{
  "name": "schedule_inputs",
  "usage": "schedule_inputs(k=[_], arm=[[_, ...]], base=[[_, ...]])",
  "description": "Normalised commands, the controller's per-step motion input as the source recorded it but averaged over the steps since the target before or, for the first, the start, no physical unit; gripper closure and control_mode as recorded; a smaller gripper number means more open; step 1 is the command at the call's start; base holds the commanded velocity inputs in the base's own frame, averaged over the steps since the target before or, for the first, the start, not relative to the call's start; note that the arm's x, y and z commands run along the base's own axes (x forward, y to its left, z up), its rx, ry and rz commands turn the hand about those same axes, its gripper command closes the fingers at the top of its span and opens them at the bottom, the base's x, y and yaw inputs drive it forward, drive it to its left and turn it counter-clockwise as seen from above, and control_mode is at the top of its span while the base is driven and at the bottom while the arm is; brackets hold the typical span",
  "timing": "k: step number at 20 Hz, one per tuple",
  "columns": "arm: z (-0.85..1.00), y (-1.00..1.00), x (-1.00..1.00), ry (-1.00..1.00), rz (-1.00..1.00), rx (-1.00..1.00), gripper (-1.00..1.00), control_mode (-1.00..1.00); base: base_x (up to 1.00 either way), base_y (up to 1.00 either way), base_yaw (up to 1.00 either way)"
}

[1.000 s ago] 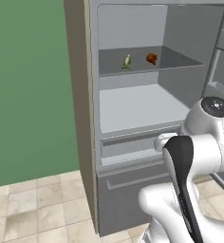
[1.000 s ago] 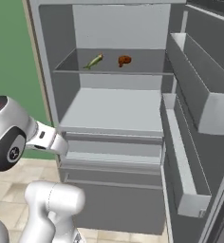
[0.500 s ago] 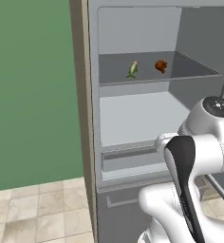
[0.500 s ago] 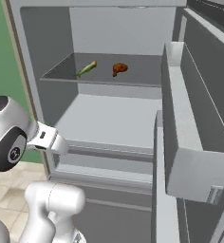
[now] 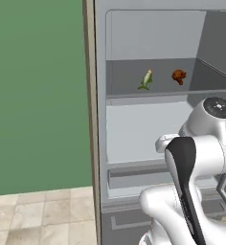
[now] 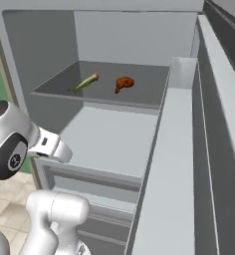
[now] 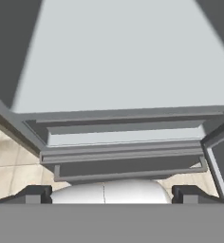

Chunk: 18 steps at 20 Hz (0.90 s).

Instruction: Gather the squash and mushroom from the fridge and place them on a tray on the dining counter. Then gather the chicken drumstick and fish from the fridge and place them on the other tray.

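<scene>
While the fridge (image 5: 148,43) stands with its door swung open, its grey inside faces the robot, and two pieces of food lie on the upper shelf (image 6: 144,92). One is the fish (image 5: 146,79), slim and greenish with a pale belly, lying toward the left of the shelf. Near it on the right, apart from it, sits the chicken drumstick (image 5: 179,76), a small reddish-brown lump. In the right base view the same pair shows as the fish (image 6: 84,83) on the left and the drumstick (image 6: 123,83) beside it, both around the middle of the shelf's depth. Below that shelf is a bare pale shelf (image 6: 114,137), and under it a drawer front (image 7: 126,166). The open door (image 6: 209,149) with its bins runs along the right side. The hand (image 7: 112,194) has its two dark fingertips (image 7: 35,193) spread wide with nothing between them, and it looks down at the lower shelf edge and drawer, well below the food. Tiled floor (image 5: 38,217) and a green wall (image 5: 36,95) lie to the left of the fridge.
</scene>
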Motion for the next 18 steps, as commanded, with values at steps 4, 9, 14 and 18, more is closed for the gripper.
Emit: schedule_inputs(k=[4, 9, 14, 18], arm=[[0.00, 0.00, 0.00, 0.00, 0.00, 0.00, -1.00, 1.00], [0.00, 0.00, 0.00, 0.00, 0.00, 0.00, -1.00, 1.00], [0.17, -0.29, 0.17, -0.10, 0.08, 0.00, -1.00, -1.00], [0.38, -0.37, -0.01, -0.17, 0.07, 0.00, -1.00, -1.00]], base=[[0.48, -0.36, 0.18], [0.47, -0.40, 0.16], [0.09, -0.08, 0.03], [0.00, 0.00, 0.00]])
